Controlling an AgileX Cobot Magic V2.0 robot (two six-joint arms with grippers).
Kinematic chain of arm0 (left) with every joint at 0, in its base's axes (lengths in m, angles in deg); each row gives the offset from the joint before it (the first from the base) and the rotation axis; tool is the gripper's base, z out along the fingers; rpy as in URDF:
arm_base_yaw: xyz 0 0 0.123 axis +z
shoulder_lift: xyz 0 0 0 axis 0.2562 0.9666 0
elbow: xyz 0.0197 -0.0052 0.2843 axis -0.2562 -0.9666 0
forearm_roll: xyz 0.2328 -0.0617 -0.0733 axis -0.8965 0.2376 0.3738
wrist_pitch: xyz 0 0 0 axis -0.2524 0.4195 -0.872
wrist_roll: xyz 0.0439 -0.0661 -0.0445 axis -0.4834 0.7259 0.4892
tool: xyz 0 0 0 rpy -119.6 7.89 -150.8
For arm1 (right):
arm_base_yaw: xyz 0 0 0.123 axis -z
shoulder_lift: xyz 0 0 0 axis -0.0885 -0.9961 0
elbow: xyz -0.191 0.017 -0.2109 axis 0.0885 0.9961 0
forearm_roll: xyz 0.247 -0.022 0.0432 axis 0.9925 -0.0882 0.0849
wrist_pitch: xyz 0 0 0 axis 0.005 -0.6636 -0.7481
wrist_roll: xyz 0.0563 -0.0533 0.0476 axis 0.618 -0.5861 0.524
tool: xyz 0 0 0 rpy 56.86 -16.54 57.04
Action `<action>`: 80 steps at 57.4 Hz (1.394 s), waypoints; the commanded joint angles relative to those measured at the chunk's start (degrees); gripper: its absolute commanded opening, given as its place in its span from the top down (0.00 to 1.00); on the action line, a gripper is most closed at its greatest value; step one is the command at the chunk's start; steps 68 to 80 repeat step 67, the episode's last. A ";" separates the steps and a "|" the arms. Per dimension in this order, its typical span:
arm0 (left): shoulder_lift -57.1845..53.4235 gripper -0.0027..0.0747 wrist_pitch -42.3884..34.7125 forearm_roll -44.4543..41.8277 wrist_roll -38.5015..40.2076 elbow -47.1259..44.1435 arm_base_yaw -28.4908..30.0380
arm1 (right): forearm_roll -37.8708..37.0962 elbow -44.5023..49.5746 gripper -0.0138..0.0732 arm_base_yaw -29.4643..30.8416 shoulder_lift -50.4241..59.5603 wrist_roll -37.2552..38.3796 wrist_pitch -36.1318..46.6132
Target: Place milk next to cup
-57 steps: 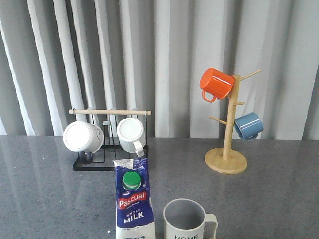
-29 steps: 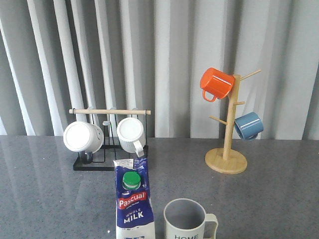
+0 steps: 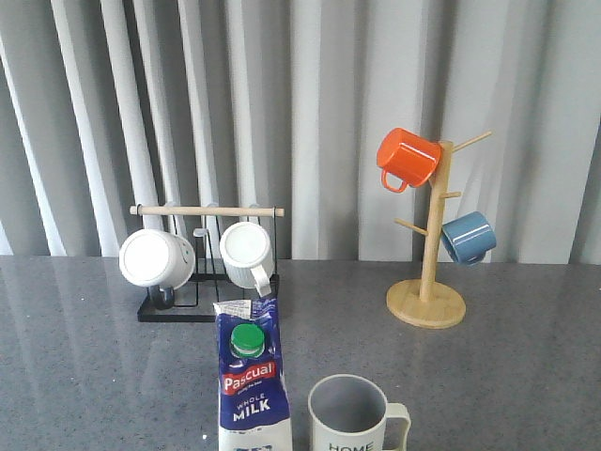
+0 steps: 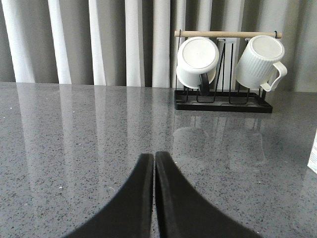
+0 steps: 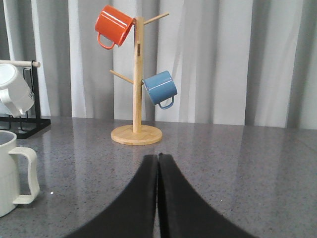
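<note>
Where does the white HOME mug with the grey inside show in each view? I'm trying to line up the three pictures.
Front view: the white HOME mug with grey inside stands at the bottom edge, right of the blue and white milk carton.
Left wrist view: not in it.
Right wrist view: its handle side shows at the left edge.
Shared landmark: the wooden mug tree appears in front and right wrist views.

grey-white pleated curtain [image 3: 310, 113] across back; glossy dark grey speckled tabletop [image 3: 526, 376] reflecting pale streaks.
</note>
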 commanded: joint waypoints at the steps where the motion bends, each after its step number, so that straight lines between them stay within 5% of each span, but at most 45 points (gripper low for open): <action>1: -0.50 0.97 -4.10 -0.03 0.50 1.19 -0.02 | -0.11 0.76 0.85 0.32 3.47 2.55 -2.39; 80: -0.50 0.97 -4.10 -0.03 0.50 1.19 -0.02 | -0.06 0.83 0.85 0.32 3.43 2.28 -4.13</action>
